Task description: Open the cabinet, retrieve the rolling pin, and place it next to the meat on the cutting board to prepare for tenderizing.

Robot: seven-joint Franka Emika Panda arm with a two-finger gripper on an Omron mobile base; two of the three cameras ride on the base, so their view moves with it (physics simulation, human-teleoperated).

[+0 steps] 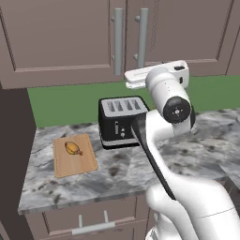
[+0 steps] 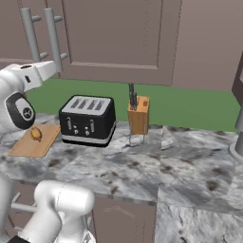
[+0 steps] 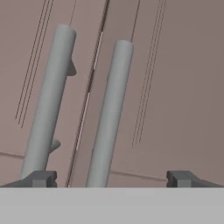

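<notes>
Two cabinet (image 1: 61,37) doors closed. Claw (image 3: 111,178) apart, facing handles (image 3: 109,109). Marble surface (image 1: 140,173): board (image 1: 74,155) with meat (image 1: 72,148), toaster (image 1: 121,121), knife block (image 2: 138,115). Green backsplash (image 2: 190,107).

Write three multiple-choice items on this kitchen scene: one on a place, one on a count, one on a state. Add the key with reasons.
1. Where is the meat?
A. on the cutting board
B. on the toaster
C. in the knife block

2. How many slots does the toaster have?
A. two
B. four
C. six

3. How are the cabinet doors?
A. both shut
B. one ajar
C. both wide open

Key: 1 A, the meat lies on the board left of the toaster. 2 B, four slots show on top. 3 A, both doors sit flush, with the open end effector facing their handles.
</notes>
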